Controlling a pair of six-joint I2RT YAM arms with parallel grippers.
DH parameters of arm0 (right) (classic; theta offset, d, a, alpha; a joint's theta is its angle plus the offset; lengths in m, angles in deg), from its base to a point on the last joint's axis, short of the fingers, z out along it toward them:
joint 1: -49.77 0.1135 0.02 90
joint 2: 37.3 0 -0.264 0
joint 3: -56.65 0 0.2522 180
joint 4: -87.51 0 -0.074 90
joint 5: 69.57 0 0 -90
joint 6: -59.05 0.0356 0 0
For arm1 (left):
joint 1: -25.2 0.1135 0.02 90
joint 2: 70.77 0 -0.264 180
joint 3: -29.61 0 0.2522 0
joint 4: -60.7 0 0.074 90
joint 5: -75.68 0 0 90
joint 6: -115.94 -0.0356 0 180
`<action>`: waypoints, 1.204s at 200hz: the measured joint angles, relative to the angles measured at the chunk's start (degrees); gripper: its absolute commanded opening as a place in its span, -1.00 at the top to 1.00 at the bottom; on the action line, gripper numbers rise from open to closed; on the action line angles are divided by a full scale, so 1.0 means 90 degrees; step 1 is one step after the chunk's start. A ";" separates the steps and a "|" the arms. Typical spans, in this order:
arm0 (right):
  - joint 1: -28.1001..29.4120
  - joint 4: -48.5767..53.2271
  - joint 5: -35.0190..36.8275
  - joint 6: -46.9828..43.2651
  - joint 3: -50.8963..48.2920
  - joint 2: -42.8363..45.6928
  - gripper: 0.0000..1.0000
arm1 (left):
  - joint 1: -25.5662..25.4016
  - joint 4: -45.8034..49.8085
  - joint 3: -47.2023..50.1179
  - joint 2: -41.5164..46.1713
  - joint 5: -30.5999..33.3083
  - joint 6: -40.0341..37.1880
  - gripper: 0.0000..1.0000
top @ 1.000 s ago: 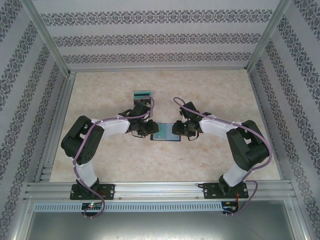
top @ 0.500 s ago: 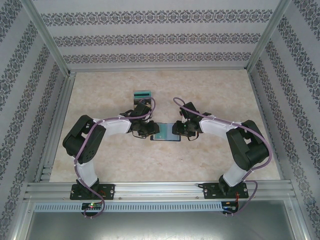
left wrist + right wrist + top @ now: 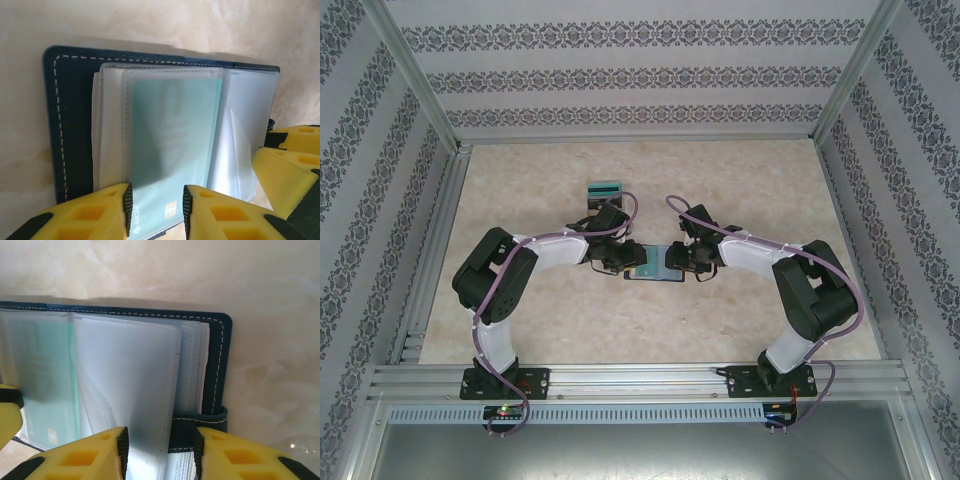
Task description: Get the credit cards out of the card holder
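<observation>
Top external shows us the card holder (image 3: 655, 264) lying open on the table (image 3: 750, 190), the left gripper (image 3: 623, 262) at its left end and the right gripper (image 3: 677, 262) at its right end. From the left wrist we see a teal credit card (image 3: 170, 145) sleeved inside the holder, its near end in the narrow gap between the left fingers (image 3: 100, 205), though we cannot tell whether they pinch it. From the right wrist, the right fingers (image 3: 95, 450) stand slightly apart at the holder's near edge beside its snap tab (image 3: 200, 421), a clear sleeve (image 3: 130, 385) running between them; a grip we cannot confirm.
</observation>
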 measured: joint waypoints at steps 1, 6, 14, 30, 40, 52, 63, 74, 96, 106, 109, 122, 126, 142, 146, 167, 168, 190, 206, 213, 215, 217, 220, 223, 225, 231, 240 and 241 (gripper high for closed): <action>0.0000 0.0000 0.0000 0.0000 0.0000 0.0000 0.16 | -0.0002 0.0002 0.0000 0.0000 0.0007 0.0000 0.31; 0.0000 0.0000 0.0000 0.0000 0.0000 0.0000 0.16 | -0.0005 0.0005 0.0000 0.0005 0.0022 0.0000 0.31; 0.0000 0.0000 0.0000 0.0000 0.0000 0.0000 0.16 | -0.0017 0.0051 -0.0002 0.0029 0.0097 -0.0007 0.31; 0.0010 -0.0027 -0.0005 0.0000 0.0000 -0.0015 0.16 | -0.0053 0.0172 -0.0007 0.0107 0.0267 -0.0029 0.31; 0.0012 -0.0039 -0.0010 -0.0002 0.0000 -0.0019 0.16 | -0.0083 0.0255 -0.0010 0.0182 0.0376 -0.0034 0.31; 0.0012 -0.0044 -0.0010 0.0000 0.0000 -0.0024 0.16 | -0.0100 0.0306 -0.0010 0.0274 0.0483 -0.0046 0.31; 0.0012 -0.0046 -0.0010 0.0000 0.0000 -0.0024 0.16 | -0.0097 0.0313 -0.0015 0.0325 0.0549 -0.0049 0.30; 0.0012 -0.0046 -0.0012 0.0000 0.0000 -0.0024 0.17 | -0.0097 0.0313 -0.0024 0.0342 0.0614 -0.0049 0.31; 0.0012 -0.0049 -0.0010 0.0002 0.0000 -0.0024 0.17 | -0.0097 0.0408 -0.0027 0.0342 0.0699 -0.0049 0.31; 0.0012 -0.0049 -0.0010 0.0002 0.0000 -0.0024 0.17 | -0.0097 0.0459 -0.0027 0.0340 0.0726 -0.0049 0.31; 0.0012 -0.0049 -0.0010 0.0002 0.0000 -0.0024 0.17 | -0.0097 0.0474 -0.0027 0.0340 0.0736 -0.0049 0.31; 0.0012 -0.0049 -0.0012 0.0002 0.0000 -0.0024 0.17 | -0.0097 0.0522 -0.0034 0.0335 0.0733 -0.0049 0.31; 0.0012 -0.0049 -0.0012 0.0002 0.0000 -0.0024 0.17 | -0.0097 0.0527 -0.0036 0.0330 0.0733 -0.0049 0.31; 0.0012 -0.0049 -0.0012 0.0002 0.0000 -0.0024 0.17 | -0.0097 0.0525 -0.0044 0.0289 0.0724 -0.0049 0.31; 0.0012 -0.0049 -0.0012 0.0002 0.0000 -0.0024 0.17 | -0.0097 0.0527 -0.0044 0.0279 0.0712 -0.0049 0.31; 0.0012 -0.0049 -0.0010 0.0005 0.0000 -0.0024 0.17 | -0.0097 0.0525 -0.0049 0.0206 0.0651 -0.0049 0.31; 0.0012 -0.0049 -0.0010 0.0005 0.0000 -0.0024 0.17 | -0.0097 0.0525 -0.0049 0.0204 0.0648 -0.0049 0.31; 0.0012 -0.0049 -0.0010 0.0005 0.0000 -0.0024 0.17 | -0.0097 0.0522 -0.0051 0.0114 0.0610 -0.0049 0.31; 0.0012 -0.0049 -0.0010 0.0007 0.0000 -0.0024 0.17 | -0.0092 0.0515 -0.0066 0.0104 0.0556 -0.0049 0.31; 0.0012 -0.0049 -0.0010 0.0012 0.0000 -0.0024 0.17 | -0.0092 0.0512 -0.0073 0.0095 0.0515 -0.0049 0.31; 0.0012 -0.0049 -0.0010 0.0015 0.0000 -0.0024 0.17 | -0.0092 0.0505 -0.0075 0.0092 0.0505 -0.0049 0.31; 0.0012 -0.0049 -0.0010 0.0015 0.0000 -0.0024 0.17 | -0.0092 0.0500 -0.0075 0.0092 0.0491 -0.0049 0.31; 0.0012 -0.0051 -0.0010 0.0017 0.0000 -0.0024 0.17 | -0.0092 0.0498 -0.0075 0.0090 0.0483 -0.0049 0.30; 0.0012 -0.0051 -0.0010 0.0017 0.0000 -0.0024 0.17 | -0.0092 0.0495 -0.0075 0.0090 0.0466 -0.0049 0.30; 0.0012 -0.0051 -0.0010 0.0017 0.0000 -0.0024 0.17 | -0.0092 0.0491 -0.0073 0.0090 0.0454 -0.0046 0.29; 0.0012 -0.0051 -0.0010 0.0017 0.0000 -0.0024 0.17 | -0.0092 0.0454 -0.0073 0.0090 0.0398 -0.0046 0.28; 0.0012 -0.0051 -0.0010 0.0017 0.0000 -0.0024 0.17 | -0.0095 0.0401 -0.0073 0.0090 0.0321 -0.0044 0.28; 0.0012 -0.0051 -0.0010 0.0017 0.0000 -0.0024 0.17 | -0.0095 0.0398 -0.0073 0.0090 0.0313 -0.0044 0.28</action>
